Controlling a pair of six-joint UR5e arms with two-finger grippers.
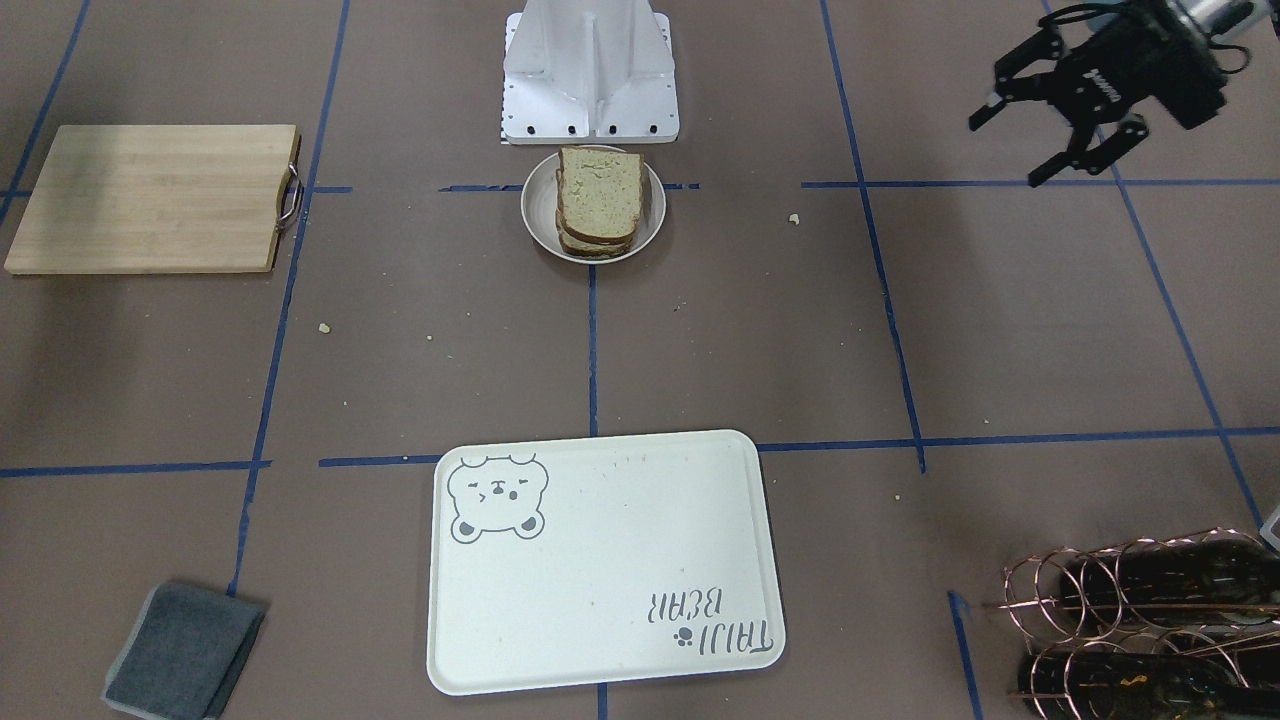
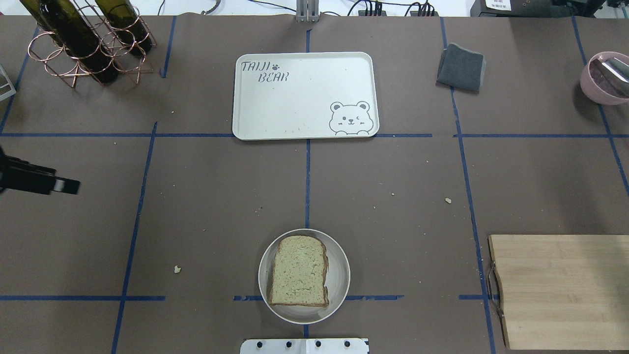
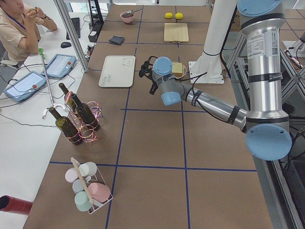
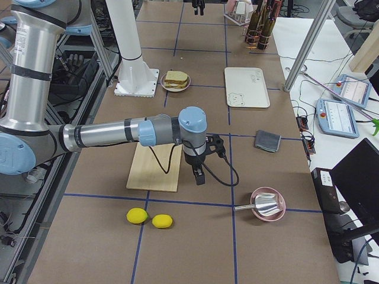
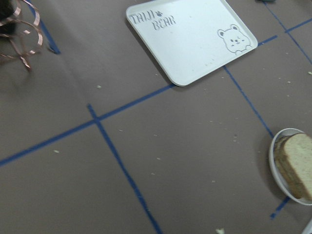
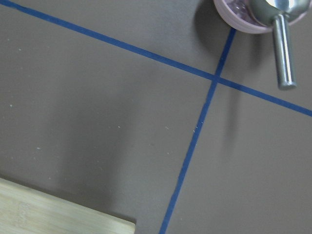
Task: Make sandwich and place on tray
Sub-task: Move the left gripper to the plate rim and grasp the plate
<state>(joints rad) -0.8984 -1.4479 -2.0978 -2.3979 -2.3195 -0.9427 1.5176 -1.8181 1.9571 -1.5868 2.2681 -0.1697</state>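
Observation:
The sandwich (image 1: 598, 200) is a stack of bread slices with brown crust on a small round off-white plate (image 1: 535, 215) near the robot base. It also shows in the overhead view (image 2: 300, 271) and the left wrist view (image 5: 298, 165). No egg shows. The off-white bear tray (image 1: 600, 560) lies bare at the far side of the table (image 2: 304, 96). My left gripper (image 1: 1005, 152) is open and empty, in the air well off to the sandwich's left. My right gripper (image 4: 200, 173) hangs beside the cutting board; it is open.
A wooden cutting board (image 2: 560, 290) lies on my right. A grey cloth (image 2: 462, 66) sits right of the tray. A copper rack with wine bottles (image 2: 88, 44) stands far left. A pink bowl with a metal scoop (image 2: 604, 78) is far right. Two lemons (image 4: 148, 218) lie beyond the board.

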